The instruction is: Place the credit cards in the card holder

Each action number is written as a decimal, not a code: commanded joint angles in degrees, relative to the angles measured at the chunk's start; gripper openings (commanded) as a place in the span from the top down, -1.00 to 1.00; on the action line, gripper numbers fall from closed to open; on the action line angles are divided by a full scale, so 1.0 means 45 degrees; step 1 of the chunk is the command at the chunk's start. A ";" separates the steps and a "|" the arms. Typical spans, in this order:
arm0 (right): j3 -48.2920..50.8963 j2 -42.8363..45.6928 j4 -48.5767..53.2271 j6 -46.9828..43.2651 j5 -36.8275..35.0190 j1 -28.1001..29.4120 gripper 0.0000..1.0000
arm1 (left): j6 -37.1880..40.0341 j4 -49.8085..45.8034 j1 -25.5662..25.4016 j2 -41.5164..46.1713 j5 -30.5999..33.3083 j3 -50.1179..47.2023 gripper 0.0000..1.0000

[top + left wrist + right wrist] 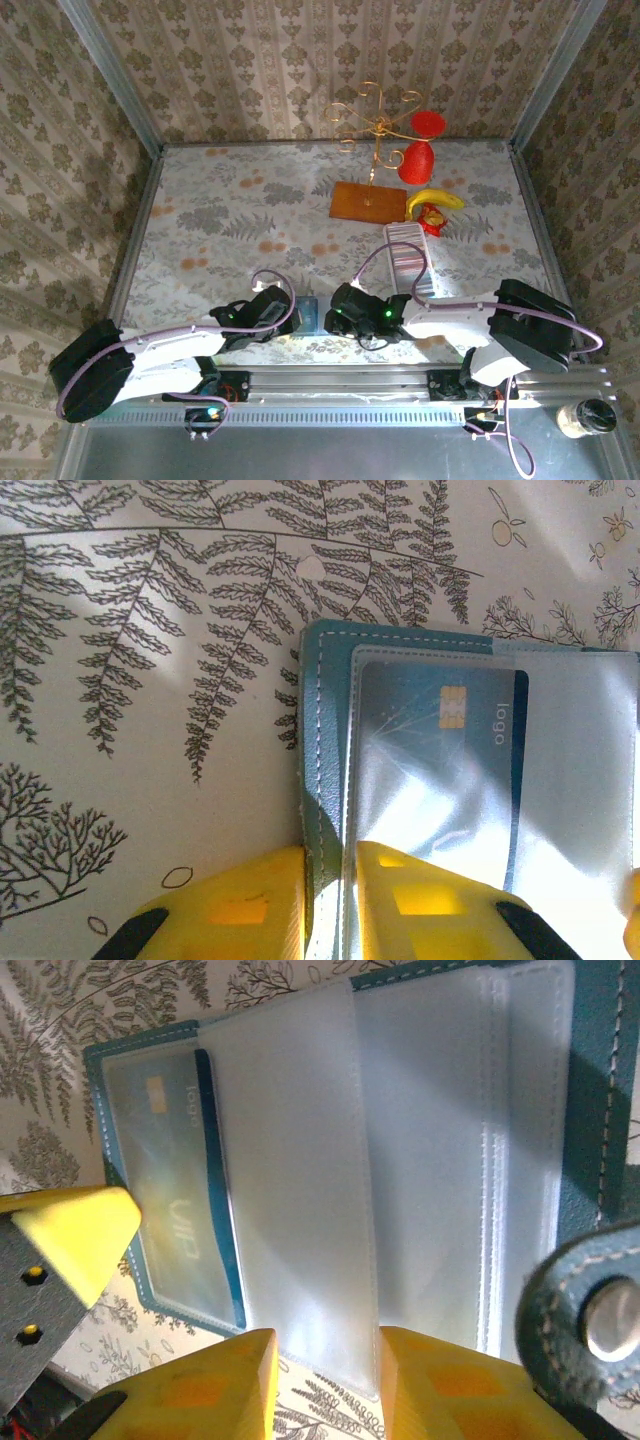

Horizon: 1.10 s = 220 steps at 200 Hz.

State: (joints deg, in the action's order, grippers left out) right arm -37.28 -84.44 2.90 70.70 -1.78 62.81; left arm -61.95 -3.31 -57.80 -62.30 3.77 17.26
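Observation:
The teal-blue card holder (pixel 308 316) lies open near the table's front edge, between my two grippers. A teal-blue credit card (pixel 440 740) with a gold chip sits inside one of its clear sleeves; the same card (pixel 185 1220) reads "VIP" in the right wrist view. My left gripper (pixel 328 855) is shut on the holder's stitched teal edge (pixel 322 730). My right gripper (pixel 328 1345) is open, its yellow fingers on either side of the lower edge of a clear sleeve flap (pixel 300 1180). The holder's snap tab (pixel 590 1310) curls up at the right.
A long whitish tray (pixel 405 262) lies behind the right arm. Farther back are an orange-brown board (pixel 365 200), a banana (pixel 435 198), red ornaments (pixel 417 160) and a gold wire stand (pixel 375 120). Patterned walls enclose the table.

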 commanded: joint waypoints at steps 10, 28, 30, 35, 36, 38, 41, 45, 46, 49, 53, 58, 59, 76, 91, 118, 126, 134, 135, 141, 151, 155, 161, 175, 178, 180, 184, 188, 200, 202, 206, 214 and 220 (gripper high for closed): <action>-0.0188 0.0426 0.0466 -0.0063 -0.0505 0.0125 0.39 | -0.0217 -0.0182 -0.0266 -0.0275 -0.0337 -0.0377 0.62; -0.0232 0.0320 0.0280 -0.0105 -0.0427 0.0124 0.39 | -0.0217 -0.0202 -0.0292 -0.0294 -0.0302 -0.0377 0.62; -0.0246 0.0311 0.0266 -0.0095 -0.0425 0.0125 0.39 | -0.0227 -0.0202 -0.0288 -0.0295 -0.0294 -0.0387 0.62; -0.0266 0.0280 0.0238 -0.0122 -0.0393 0.0125 0.39 | -0.0234 -0.0202 -0.0303 -0.0281 -0.0300 -0.0383 0.62; -0.0268 0.0275 0.0237 -0.0123 -0.0389 0.0125 0.39 | -0.0235 -0.0202 -0.0311 -0.0278 -0.0295 -0.0390 0.62; -0.0270 0.0241 0.0206 -0.0124 -0.0401 0.0125 0.39 | -0.0251 -0.0202 -0.0317 -0.0291 -0.0302 -0.0395 0.62; -0.0271 0.0217 0.0205 -0.0124 -0.0395 0.0125 0.39 | -0.0255 -0.0202 -0.0307 -0.0295 -0.0302 -0.0397 0.62; -0.0289 0.0195 0.0169 -0.0119 -0.0376 0.0125 0.39 | -0.0245 -0.0202 -0.0315 -0.0294 -0.0300 -0.0397 0.62; -0.0290 0.0183 0.0153 -0.0122 -0.0361 0.0125 0.39 | -0.0250 -0.0202 -0.0317 -0.0285 -0.0296 -0.0397 0.62; -0.0290 0.0146 0.0120 -0.0124 -0.0356 0.0125 0.39 | -0.0255 -0.0202 -0.0312 -0.0294 -0.0274 -0.0407 0.62; -0.0300 0.0124 0.0050 -0.0124 -0.0332 0.0130 0.39 | -0.0256 -0.0202 -0.0326 -0.0295 -0.0283 -0.0398 0.62; -0.0291 0.0080 -0.0012 -0.0124 -0.0283 0.0126 0.40 | -0.0272 -0.0202 -0.0322 -0.0295 -0.0272 -0.0397 0.62; -0.0300 0.0077 -0.0025 -0.0124 -0.0276 0.0126 0.40 | -0.0274 -0.0202 -0.0320 -0.0295 -0.0281 -0.0397 0.62; -0.0405 0.0035 -0.0190 -0.0143 -0.0238 0.0143 0.45 | -0.0276 -0.0231 -0.0337 -0.0301 -0.0284 -0.0359 0.63; -0.0465 0.0045 -0.0441 -0.0201 -0.0239 0.0150 0.47 | -0.0305 -0.0241 -0.0369 -0.0295 -0.0254 -0.0361 0.63; -0.0726 -0.0095 -0.0642 -0.0357 -0.0093 0.0164 0.48 | -0.0349 -0.0260 -0.0362 -0.0293 -0.0215 -0.0387 0.63; -0.0805 -0.0135 -0.0638 -0.0359 -0.0073 0.0164 0.48 | -0.0354 -0.0250 -0.0386 -0.0315 -0.0213 -0.0378 0.63; -0.0854 -0.0208 -0.0658 -0.0377 -0.0054 0.0164 0.48 | -0.0354 -0.0260 -0.0378 -0.0314 -0.0215 -0.0359 0.63; -0.0855 -0.0213 -0.0670 -0.0378 -0.0044 0.0164 0.48 | -0.0354 -0.0260 -0.0378 -0.0315 -0.0214 -0.0359 0.63; -0.0904 -0.0280 -0.0735 -0.0375 -0.0035 0.0164 0.48 | -0.0354 -0.0277 -0.0378 -0.0316 -0.0203 -0.0361 0.63; -0.0987 -0.0377 -0.0785 -0.0387 0.0007 0.0168 0.47 | -0.0354 -0.0280 -0.0386 -0.0331 -0.0193 -0.0363 0.63; -0.1036 -0.0403 -0.0794 -0.0398 0.0019 0.0164 0.47 | -0.0354 -0.0270 -0.0379 -0.0325 -0.0193 -0.0358 0.63; -0.1080 -0.0448 -0.0802 -0.0435 0.0025 0.0164 0.48 | -0.0355 -0.0272 -0.0378 -0.0334 -0.0193 -0.0359 0.63; -0.1203 -0.0567 -0.0800 -0.0451 0.0064 0.0164 0.48 | -0.0373 -0.0279 -0.0378 -0.0363 -0.0193 -0.0358 0.63; -0.1225 -0.0597 -0.0817 -0.0473 0.0074 0.0174 0.48 | -0.0366 -0.0280 -0.0383 -0.0355 -0.0193 -0.0358 0.64; -0.1242 -0.0616 -0.0824 -0.0475 0.0081 0.0167 0.48 | -0.0371 -0.0280 -0.0389 -0.0354 -0.0193 -0.0358 0.64; -0.1264 -0.0645 -0.0827 -0.0466 0.0103 0.0164 0.48 | -0.0385 -0.0280 -0.0402 -0.0354 -0.0193 -0.0358 0.63; -0.1295 -0.0681 -0.0814 -0.0489 0.0113 0.0167 0.48 | -0.0395 -0.0280 -0.0398 -0.0354 -0.0193 -0.0358 0.63; -0.1410 -0.0779 -0.0581 -0.0485 0.0070 0.0174 0.49 | -0.0412 -0.0280 -0.0398 -0.0354 -0.0174 -0.0376 0.64; -0.1430 -0.0784 -0.0520 -0.0493 0.0051 0.0181 0.49 | -0.0412 -0.0280 -0.0398 -0.0354 -0.0174 -0.0377 0.64; -0.1475 -0.0813 -0.0370 -0.0484 0.0002 0.0165 0.49 | -0.0398 -0.0280 -0.0398 -0.0349 -0.0184 -0.0364 0.63; -0.1538 -0.0835 0.0017 -0.0424 -0.0143 0.0164 0.49 | -0.0393 -0.0298 -0.0398 -0.0354 -0.0174 -0.0359 0.64; -0.1560 -0.0825 0.0221 -0.0380 -0.0251 0.0179 0.48 | -0.0393 -0.0299 -0.0410 -0.0336 -0.0174 -0.0339 0.64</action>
State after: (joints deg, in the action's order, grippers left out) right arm -42.26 -87.33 0.23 69.19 -1.23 63.18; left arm -62.85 -2.92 -58.54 -62.63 4.54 17.26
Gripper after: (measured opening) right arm 0.258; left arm 0.183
